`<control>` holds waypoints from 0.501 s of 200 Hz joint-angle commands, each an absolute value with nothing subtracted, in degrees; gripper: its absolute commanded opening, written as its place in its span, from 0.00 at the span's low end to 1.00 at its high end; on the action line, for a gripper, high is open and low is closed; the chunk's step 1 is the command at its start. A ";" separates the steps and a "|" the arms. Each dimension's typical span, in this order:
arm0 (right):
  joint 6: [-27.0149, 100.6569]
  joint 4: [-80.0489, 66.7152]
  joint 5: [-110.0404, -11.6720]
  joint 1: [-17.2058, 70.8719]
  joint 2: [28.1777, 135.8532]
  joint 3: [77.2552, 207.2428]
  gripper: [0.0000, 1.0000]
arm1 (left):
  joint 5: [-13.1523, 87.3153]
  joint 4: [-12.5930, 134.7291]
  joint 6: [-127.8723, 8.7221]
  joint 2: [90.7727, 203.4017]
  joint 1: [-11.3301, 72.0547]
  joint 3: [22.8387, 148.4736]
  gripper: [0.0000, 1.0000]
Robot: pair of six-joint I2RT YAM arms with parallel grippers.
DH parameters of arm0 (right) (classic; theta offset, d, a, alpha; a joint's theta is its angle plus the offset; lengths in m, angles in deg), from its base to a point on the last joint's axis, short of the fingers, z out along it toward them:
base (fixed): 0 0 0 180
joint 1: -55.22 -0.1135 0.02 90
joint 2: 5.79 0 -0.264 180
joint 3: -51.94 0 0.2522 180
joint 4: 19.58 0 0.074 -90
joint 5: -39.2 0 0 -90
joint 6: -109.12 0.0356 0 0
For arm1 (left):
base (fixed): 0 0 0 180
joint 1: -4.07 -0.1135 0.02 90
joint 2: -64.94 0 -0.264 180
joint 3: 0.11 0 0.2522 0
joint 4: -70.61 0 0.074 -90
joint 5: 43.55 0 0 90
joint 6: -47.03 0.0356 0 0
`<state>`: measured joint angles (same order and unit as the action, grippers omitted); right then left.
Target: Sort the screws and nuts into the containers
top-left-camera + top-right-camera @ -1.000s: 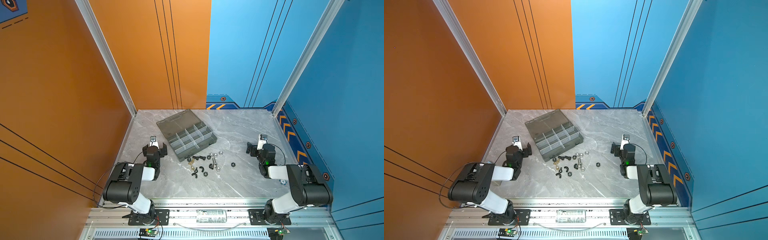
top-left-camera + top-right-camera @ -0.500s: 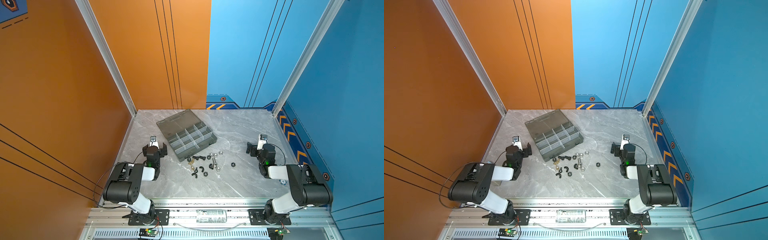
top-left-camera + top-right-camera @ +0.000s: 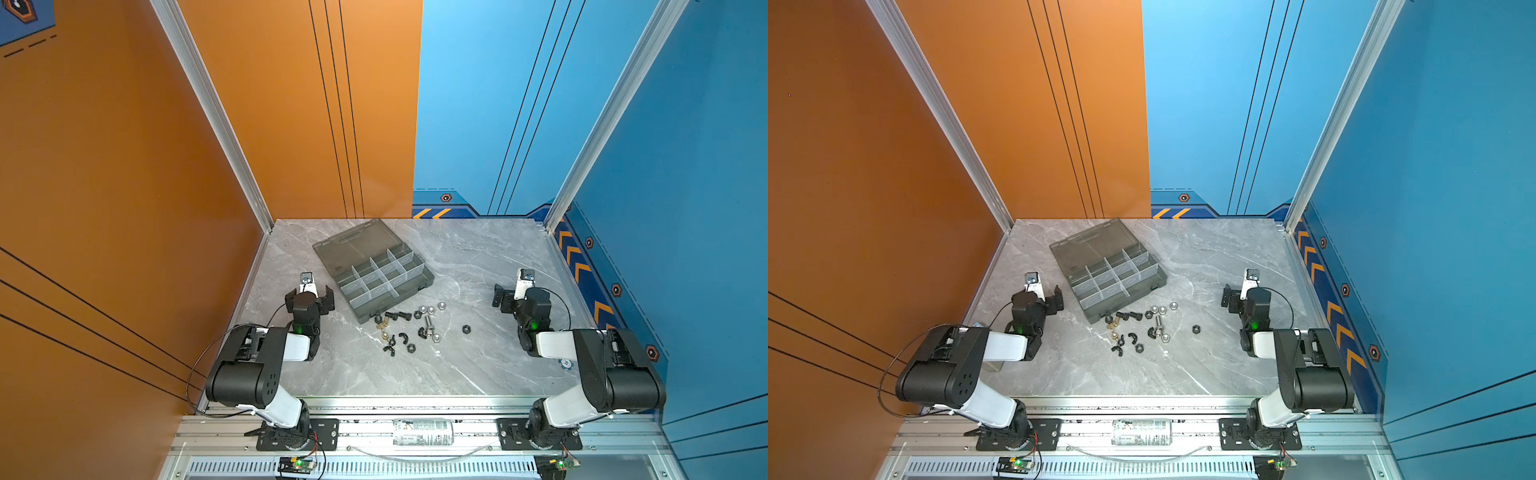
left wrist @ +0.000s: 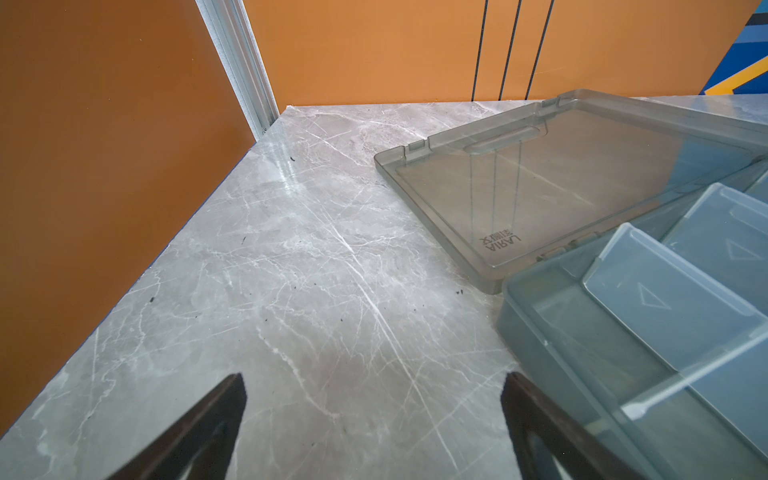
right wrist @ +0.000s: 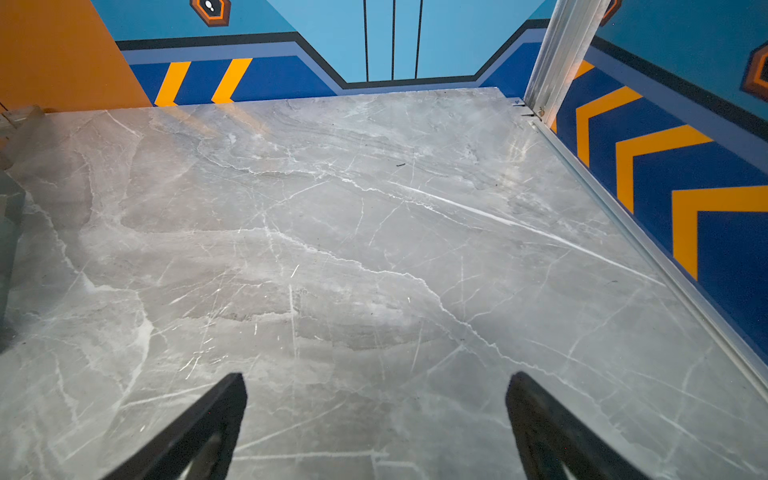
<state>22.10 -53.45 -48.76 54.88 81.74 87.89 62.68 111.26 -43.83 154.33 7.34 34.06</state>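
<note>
Seen from above: a grey marble table [image 3: 374,374] with an open smoky-grey box [image 3: 397,302] between two arms, toward the back. Long axis of the box diagonal, running from near left to far right in both top views. Its lid [image 3: 351,249] folded out flat toward the far left corner. Inside, a grid of compartments [image 3: 376,276] split by whitish dividers [image 3: 402,272].

Just in front of the box, loose on the table, a scattered cluster of screws [image 3: 400,316] and nuts [image 3: 424,309]. Among them a silver screw [image 3: 428,322], long axis running near to far; head end too small to tell. Off to the cluster's right, a lone black nut [image 3: 466,329].

Just left of the box, the left gripper [image 3: 309,296], low over the table, fingers spread wide, grasping nothing. Well to the right of the cluster, the right gripper [image 3: 519,295], fingers likewise spread wide and empty, over bare marble.
</note>
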 commanded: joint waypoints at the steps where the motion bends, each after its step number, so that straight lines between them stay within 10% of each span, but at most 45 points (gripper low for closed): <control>1: 22.02 -54.77 -47.64 54.61 81.92 87.77 1.00 | 61.51 110.64 -43.77 154.42 6.75 34.75 0.98; 100: 22.02 -54.77 -47.59 54.64 81.91 87.79 1.00 | 61.51 110.64 -43.84 154.46 6.85 34.78 0.98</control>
